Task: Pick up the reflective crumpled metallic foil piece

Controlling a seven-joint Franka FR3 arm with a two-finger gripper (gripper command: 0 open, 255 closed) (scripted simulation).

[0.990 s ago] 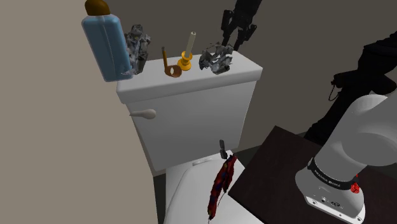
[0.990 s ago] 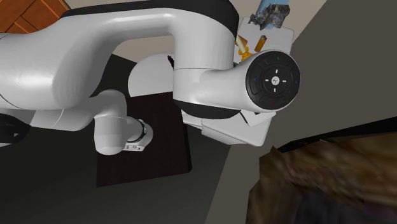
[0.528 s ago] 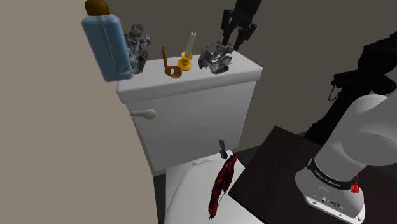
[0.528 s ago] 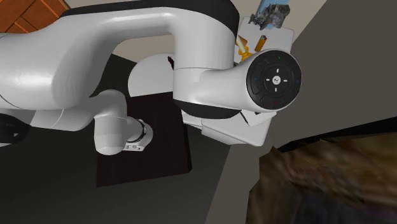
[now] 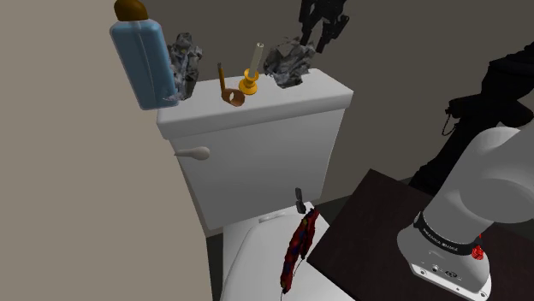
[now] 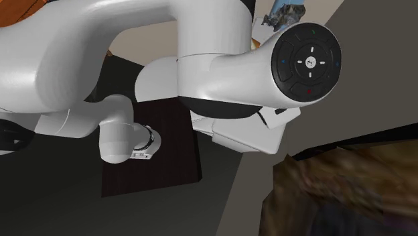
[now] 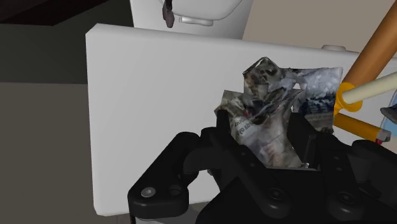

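The crumpled silvery foil piece (image 5: 287, 64) hangs just above the right end of the white toilet tank lid (image 5: 257, 109), tilted. My black gripper (image 5: 301, 44) comes down on it from above and is shut on it. In the wrist view the foil piece (image 7: 280, 102) sits clasped between the two black fingers of the gripper (image 7: 270, 137), with the white lid (image 7: 153, 114) below it. A second crumpled foil lump (image 5: 184, 61) rests at the lid's left end against a blue bottle (image 5: 145, 64).
On the lid stand an orange candle holder (image 5: 250, 79) and a brown ring-shaped object (image 5: 229, 92), close to the shoulder view's left of the held foil. A red-purple strip (image 5: 299, 244) lies on the toilet seat. The dark stand top (image 5: 376, 239) is at lower right.
The foil piece has come up off the tank lid and shifted toward the shoulder view's left with the gripper. The arm's wrist has risen in the second exterior view.
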